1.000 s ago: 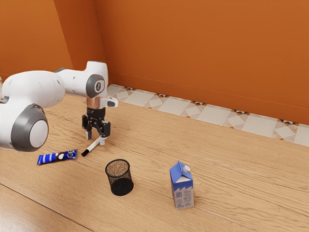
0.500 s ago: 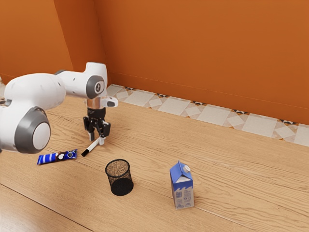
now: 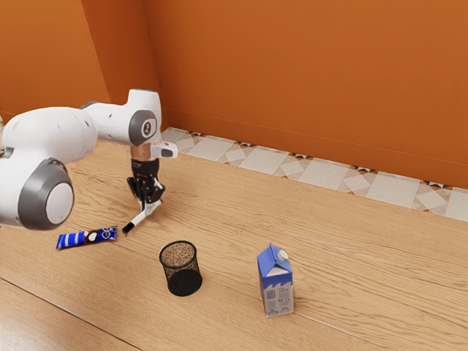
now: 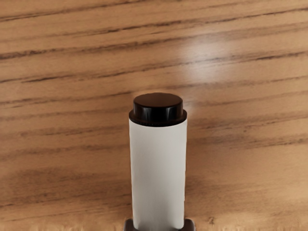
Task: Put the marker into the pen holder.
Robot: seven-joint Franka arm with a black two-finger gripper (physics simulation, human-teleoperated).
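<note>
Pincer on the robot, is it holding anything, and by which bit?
Yes: my pincer is holding the marker by its white body.

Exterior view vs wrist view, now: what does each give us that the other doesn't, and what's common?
Exterior view: the arm, pen holder, carton, blue wrapper, orange wall and tiles.

Wrist view: a close look at the flat face of one black end, plus a pale glare patch on the wood.

Both: the white-bodied marker with the tool shut on it, and the table.
</note>
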